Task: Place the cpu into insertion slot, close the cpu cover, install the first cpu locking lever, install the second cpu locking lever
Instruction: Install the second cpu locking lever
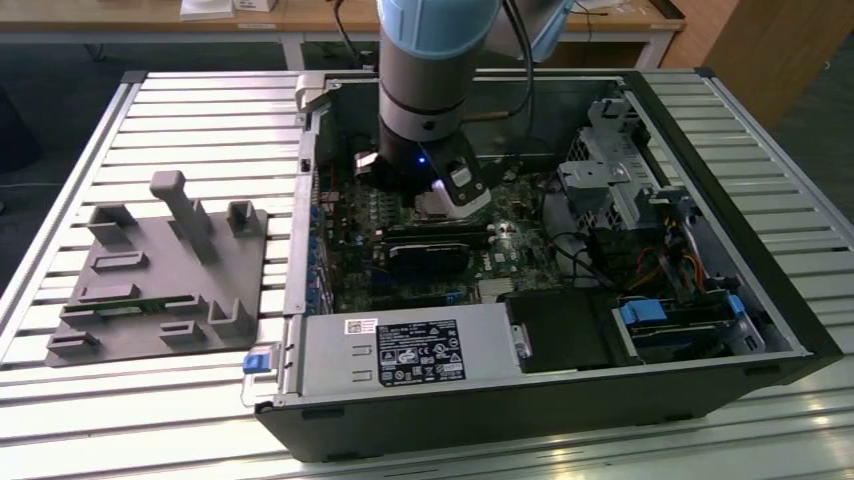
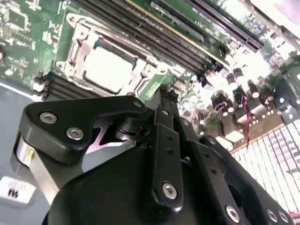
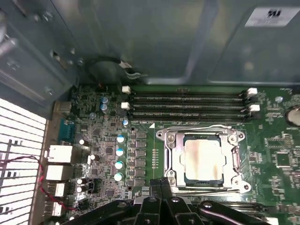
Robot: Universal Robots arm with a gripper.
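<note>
One arm, gripper [image 3: 161,185] fingers pinched together, holding nothing, low over the board just beside the socket edge. Cpu [image 3: 202,158] sits in the insertion slot, cpu cover [image 3: 171,139] down flat around it. Chip lies ahead and to the right of fingertips, w/ memory slots [image 3: 187,105] beyond.

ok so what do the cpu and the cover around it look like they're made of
The cpu top looks like dull brushed metal, silver-grey with a soft, uneven sheen. The cpu cover looks like thin stamped steel, brighter and shinier, with sharp glints along its edges. Both are judged by look alone.
</note>
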